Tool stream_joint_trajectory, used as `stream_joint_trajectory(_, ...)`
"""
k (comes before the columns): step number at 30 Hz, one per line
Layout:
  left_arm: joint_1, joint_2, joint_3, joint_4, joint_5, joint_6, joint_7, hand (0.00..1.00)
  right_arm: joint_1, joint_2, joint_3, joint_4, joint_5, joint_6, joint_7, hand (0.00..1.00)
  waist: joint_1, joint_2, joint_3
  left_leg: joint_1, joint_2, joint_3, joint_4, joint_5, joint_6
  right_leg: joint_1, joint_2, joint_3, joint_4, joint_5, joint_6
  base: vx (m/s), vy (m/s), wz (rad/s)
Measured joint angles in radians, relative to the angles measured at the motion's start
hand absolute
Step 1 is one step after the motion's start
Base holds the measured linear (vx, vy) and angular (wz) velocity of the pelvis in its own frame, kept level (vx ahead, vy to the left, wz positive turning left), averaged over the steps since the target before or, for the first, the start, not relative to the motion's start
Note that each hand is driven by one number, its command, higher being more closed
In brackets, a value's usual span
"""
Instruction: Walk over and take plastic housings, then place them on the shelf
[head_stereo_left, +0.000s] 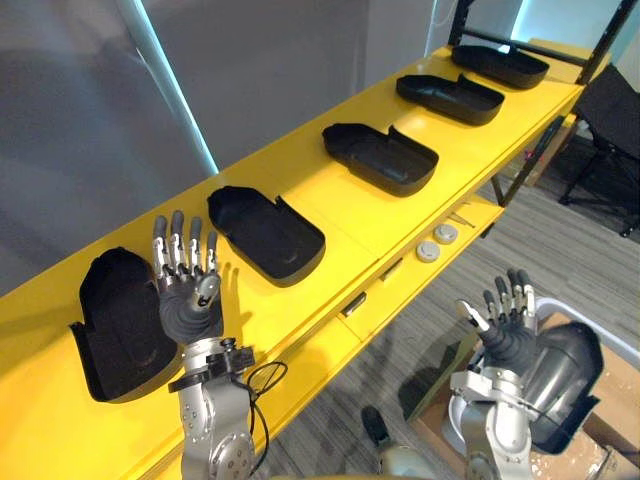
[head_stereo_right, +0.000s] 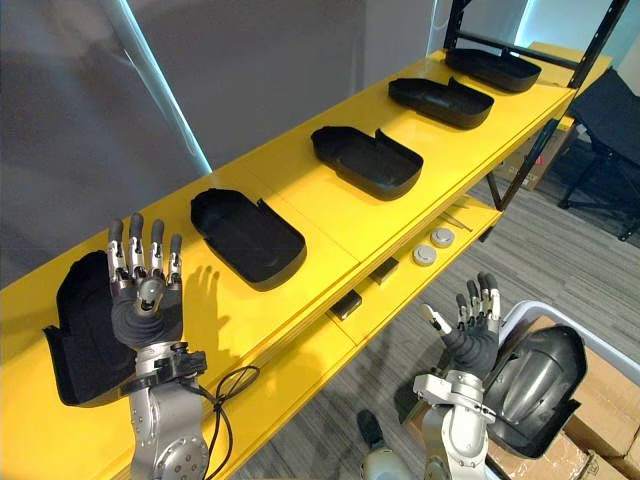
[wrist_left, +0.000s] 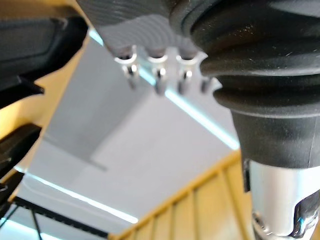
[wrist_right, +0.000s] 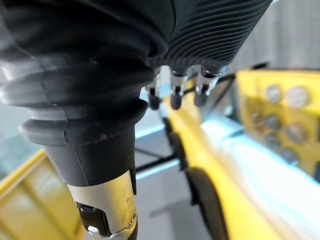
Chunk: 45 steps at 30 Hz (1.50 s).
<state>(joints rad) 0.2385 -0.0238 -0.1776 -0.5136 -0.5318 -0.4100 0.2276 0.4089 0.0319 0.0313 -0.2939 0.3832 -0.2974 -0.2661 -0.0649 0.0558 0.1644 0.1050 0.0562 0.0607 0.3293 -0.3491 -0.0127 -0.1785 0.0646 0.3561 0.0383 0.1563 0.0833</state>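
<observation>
Several black plastic housings lie in a row along the yellow shelf (head_stereo_left: 300, 190): the nearest housing (head_stereo_left: 120, 320) at the left, then a second housing (head_stereo_left: 265, 235), a third housing (head_stereo_left: 380, 157), and more toward the far end. My left hand (head_stereo_left: 187, 290) is raised over the shelf, just right of the nearest housing, fingers straight and holding nothing. My right hand (head_stereo_left: 508, 325) hovers lower right, off the shelf, fingers straight and empty. Beside it another dark housing (head_stereo_left: 565, 385) rests in a bin.
A lower yellow shelf level (head_stereo_left: 430, 270) holds two round white discs (head_stereo_left: 437, 243) and small dark parts. Cardboard boxes (head_stereo_left: 600, 420) lie in the bin at lower right. A black frame post (head_stereo_left: 540, 150) and dark furniture stand at the far right.
</observation>
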Motion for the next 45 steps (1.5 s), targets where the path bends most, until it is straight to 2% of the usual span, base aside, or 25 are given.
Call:
stream_joint_trajectory(4, -0.008, -0.012, -0.001, -0.005, -0.013, -0.002, -0.027, 0.0, 0.114, 0.046, 0.0, 0.0, 0.036, -0.007, 0.05, 0.0, -0.004, -0.004, 0.018, 0.027, -0.005, 0.018, 0.06, -0.064, 0.015, -0.033, 0.028, -0.022, 0.127, -0.008, 0.005, -0.17, 0.063, -0.45)
stream_joint_trajectory(6, -0.001, -0.004, 0.004, -0.007, -0.009, -0.002, -0.035, 0.0, 0.144, 0.046, 0.004, 0.0, 0.037, -0.012, 0.094, 0.0, 0.011, -0.026, 0.035, 0.056, -0.011, 0.094, 0.059, -0.081, 0.02, -0.026, 0.013, -0.096, 0.121, -0.004, 0.002, -0.25, 0.005, -0.77)
stream_joint_trajectory(7, 0.0, -0.003, 0.009, -0.004, -0.007, -0.001, -0.031, 0.0, 0.148, 0.043, 0.01, 0.0, 0.037, -0.016, 0.122, 0.0, 0.014, -0.027, 0.039, 0.055, -0.013, 0.124, 0.06, -0.081, 0.021, -0.026, -0.018, -0.154, 0.11, -0.016, -0.011, -0.3, -0.005, -0.76)
stream_joint_trajectory(9, 0.0, 0.007, 0.024, -0.008, 0.001, -0.001, -0.01, 0.0, 0.112, 0.014, 0.057, 0.0, 0.035, -0.041, 0.181, 0.0, 0.032, -0.032, 0.039, 0.054, 0.006, 0.205, 0.033, -0.055, 0.03, -0.096, -0.092, -0.318, 0.294, -0.091, -0.029, -0.34, 0.005, -0.83)
stream_joint_trajectory(10, -0.001, 0.009, 0.032, -0.008, 0.001, -0.002, -0.009, 0.0, 0.096, 0.005, 0.074, 0.0, 0.034, -0.045, 0.188, 0.0, 0.037, -0.031, 0.038, 0.055, 0.012, 0.222, 0.024, -0.045, 0.028, -0.103, -0.111, -0.336, 0.352, -0.113, -0.032, -0.23, -0.011, -0.7)
stream_joint_trajectory(13, 0.0, 0.009, 0.065, -0.008, 0.056, -0.002, 0.025, 0.0, -0.037, -0.011, 0.162, 0.077, 0.03, -0.057, 0.172, 0.0, 0.059, -0.026, 0.031, 0.047, 0.063, 0.275, -0.003, -0.002, 0.001, -0.094, -0.246, -0.392, 0.578, -0.196, -0.089, -0.12, -0.113, -0.63)
stream_joint_trajectory(14, 0.002, 0.01, 0.082, -0.004, 0.092, 0.0, 0.042, 0.0, -0.108, -0.007, 0.193, 0.16, 0.029, -0.06, 0.153, 0.0, 0.067, -0.027, 0.027, 0.029, 0.085, 0.284, -0.005, 0.013, -0.013, -0.08, -0.318, -0.407, 0.621, -0.203, -0.099, -0.03, -0.258, -0.48)
stream_joint_trajectory(15, 0.004, 0.013, 0.108, 0.003, 0.102, 0.0, 0.047, 0.0, -0.171, 0.003, 0.207, 0.244, 0.022, -0.061, 0.132, 0.0, 0.074, -0.03, 0.025, 0.012, 0.109, 0.292, -0.006, 0.027, -0.036, -0.068, -0.385, -0.419, 0.639, -0.2, -0.101, -0.03, -0.327, -0.47)
stream_joint_trajectory(17, 0.03, 0.014, 0.167, 0.022, 0.102, 0.001, 0.05, 0.0, -0.229, 0.012, 0.221, 0.333, -0.015, -0.06, 0.095, 0.0, 0.086, -0.04, 0.019, -0.008, 0.143, 0.313, -0.005, 0.047, -0.071, -0.056, -0.455, -0.422, 0.607, -0.173, -0.103, 0.01, -0.387, -0.64)
stream_joint_trajectory(18, 0.055, 0.018, 0.201, 0.034, 0.1, 0.001, 0.05, 0.0, -0.237, 0.014, 0.235, 0.353, -0.048, -0.057, 0.07, 0.0, 0.094, -0.048, 0.014, -0.021, 0.166, 0.309, -0.002, 0.059, -0.093, -0.021, -0.463, -0.433, 0.506, -0.06, -0.113, 0.03, -0.461, -0.68)
stream_joint_trajectory(19, 0.064, 0.022, 0.215, 0.035, 0.098, 0.0, 0.05, 0.0, -0.233, 0.017, 0.243, 0.354, -0.059, -0.053, 0.063, 0.0, 0.102, -0.061, 0.007, -0.028, 0.171, 0.309, -0.002, 0.067, -0.108, -0.003, -0.461, -0.439, 0.449, 0.025, -0.109, 0.06, -0.524, -0.61)
stream_joint_trajectory(20, 0.068, 0.011, 0.221, 0.059, 0.076, -0.004, 0.044, 0.0, -0.23, 0.006, 0.245, 0.354, -0.097, -0.043, 0.054, 0.0, 0.109, -0.055, -0.009, -0.037, 0.204, 0.305, -0.008, 0.088, -0.143, 0.023, -0.426, -0.463, 0.396, -0.067, -0.01, 0.07, -0.51, -0.59)
stream_joint_trajectory(21, 0.071, -0.013, 0.221, 0.077, 0.046, -0.004, 0.044, 0.0, -0.232, -0.031, 0.245, 0.353, -0.127, -0.031, 0.056, 0.0, 0.103, -0.019, -0.02, -0.029, 0.243, 0.305, -0.027, 0.114, -0.174, 0.037, -0.39, -0.504, 0.361, -0.109, 0.052, 0.09, -0.554, -0.59)
stream_joint_trajectory(23, 0.066, -0.042, 0.212, 0.101, 0.013, -0.004, 0.048, 0.0, -0.221, -0.099, 0.231, 0.353, -0.141, 0.0, 0.078, 0.0, 0.073, 0.024, -0.029, 0.012, 0.275, 0.305, -0.066, 0.176, -0.187, 0.029, -0.364, -0.536, 0.404, -0.157, 0.105, 0.09, -0.441, -0.46)
stream_joint_trajectory(24, 0.062, -0.042, 0.211, 0.106, 0.002, -0.004, 0.048, 0.0, -0.223, -0.121, 0.222, 0.352, -0.146, 0.003, 0.089, 0.0, 0.06, 0.042, -0.021, 0.026, 0.288, 0.305, -0.068, 0.196, -0.186, -0.013, -0.36, -0.537, 0.466, -0.178, 0.101, -0.01, -0.374, -0.49)
stream_joint_trajectory(25, 0.058, -0.039, 0.215, 0.108, -0.022, -0.017, 0.046, 0.0, -0.203, -0.135, 0.205, 0.343, -0.153, 0.015, 0.109, 0.0, 0.048, 0.044, -0.037, 0.031, 0.309, 0.307, -0.057, 0.228, -0.2, -0.006, -0.326, -0.55, 0.398, -0.202, 0.06, -0.03, -0.404, -0.5)
stream_joint_trajectory(26, 0.051, -0.028, 0.214, 0.109, -0.023, -0.028, 0.04, 0.0, -0.165, -0.133, 0.178, 0.321, -0.165, 0.024, 0.116, 0.0, 0.037, 0.033, -0.039, 0.019, 0.32, 0.295, 0.001, 0.248, -0.173, 0.053, -0.312, -0.566, 0.296, -0.257, 0.09, -0.03, -0.326, -0.47)
stream_joint_trajectory(27, 0.042, -0.04, 0.205, 0.125, -0.023, -0.027, 0.038, 0.0, -0.151, -0.14, 0.153, 0.32, -0.165, 0.029, 0.116, 0.0, 0.029, 0.051, -0.036, -0.008, 0.343, 0.266, 0.048, 0.271, -0.143, 0.064, -0.288, -0.573, 0.274, -0.244, 0.074, 0.08, -0.344, -0.23)
stream_joint_trajectory(28, 0.039, -0.039, 0.17, 0.127, -0.019, -0.027, 0.016, 0.0, -0.115, -0.137, 0.103, 0.311, -0.161, 0.036, 0.116, 0.0, 0.018, 0.05, -0.033, -0.049, 0.332, 0.217, 0.08, 0.246, -0.145, 0.098, -0.293, -0.576, 0.211, -0.223, 0.065, 0.08, -0.228, -0.22)
stream_joint_trajectory(30, 0.043, -0.036, 0.125, 0.104, -0.019, -0.028, -0.028, 0.0, -0.081, -0.137, 0.034, 0.294, -0.157, 0.037, 0.115, 0.0, 0.021, 0.048, -0.032, -0.083, 0.241, 0.178, 0.007, 0.168, -0.139, 0.12, -0.291, -0.548, 0.107, -0.166, 0.055, 0.06, -0.192, -0.45)
stream_joint_trajectory(33, 0.059, -0.035, 0.125, 0.097, -0.018, -0.028, -0.035, 0.0, -0.073, -0.139, 0.017, 0.293, -0.163, 0.038, 0.113, 0.0, 0.023, 0.05, -0.03, -0.089, 0.142, 0.136, -0.103, 0.175, -0.122, 0.132, -0.28, -0.512, 0.055, -0.132, 0.064, 0.01, 0.029, -0.53)
stream_joint_trajectory(34, 0.077, -0.029, 0.123, 0.098, -0.019, -0.028, -0.039, 0.0, -0.07, -0.131, 0.022, 0.29, -0.163, 0.037, 0.11, 0.0, 0.024, 0.054, -0.025, -0.079, 0.131, 0.152, -0.128, 0.164, -0.126, 0.128, -0.266, -0.49, 0.046, -0.125, 0.075, -0.02, 0.109, -0.51)
stream_joint_trajectory(39, 0.107, 0.019, 0.117, 0.102, -0.036, -0.018, -0.046, 0.0, -0.096, -0.079, 0.08, 0.278, -0.209, 0.04, 0.042, 0.0, 0.05, -0.037, 0.034, -0.081, 0.093, 0.217, -0.09, 0.139, -0.112, 0.155, -0.295, -0.46, -0.082, -0.032, 0.093, -0.05, 0.105, -0.37)
stream_joint_trajectory(42, 0.094, 0.017, 0.116, 0.102, -0.041, -0.02, -0.041, 0.0, -0.164, -0.081, 0.072, 0.338, -0.211, 0.04, 0.011, 0.0, 0.052, -0.047, 0.036, -0.107, 0.091, 0.202, -0.073, 0.137, -0.112, 0.145, -0.29, -0.469, -0.085, -0.02, 0.093, -0.02, 0.015, 0.02)
stream_joint_trajectory(45, 0.055, 0.014, 0.086, 0.102, -0.045, -0.02, -0.038, 0.0, -0.302, -0.099, 0.047, 0.479, -0.234, 0.072, -0.024, 0.0, 0.054, -0.013, 0.07, -0.139, 0.093, 0.165, -0.058, 0.137, -0.112, 0.143, -0.287, -0.495, -0.085, -0.016, 0.092, -0.06, -0.023, 0.24)
